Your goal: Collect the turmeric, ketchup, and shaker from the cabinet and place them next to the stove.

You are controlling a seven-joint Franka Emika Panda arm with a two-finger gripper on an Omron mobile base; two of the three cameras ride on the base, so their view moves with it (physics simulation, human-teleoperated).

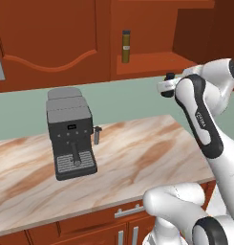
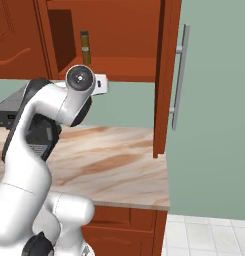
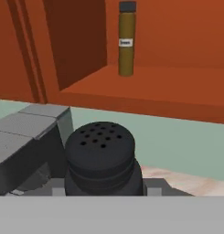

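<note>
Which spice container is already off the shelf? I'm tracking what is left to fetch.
The shaker: squat, black, with a perforated top, held in the end effector out in front of the cabinet. The tall olive turmeric stands on the shelf.

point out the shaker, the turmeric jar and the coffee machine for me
shaker (image 3: pixel 102 155), hand view, on its perforated rounded top
turmeric jar (image 3: pixel 126 45), hand view, on its olive body by the pale label
coffee machine (image 1: pixel 70 131), left base view, on its dark front panel

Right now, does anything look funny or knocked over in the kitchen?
Nothing is spilled or tipped. The turmeric stands upright on the cabinet shelf, and the coffee machine sits square on the counter. The one thing off its shelf is the shaker, held upright in the hand.
</note>
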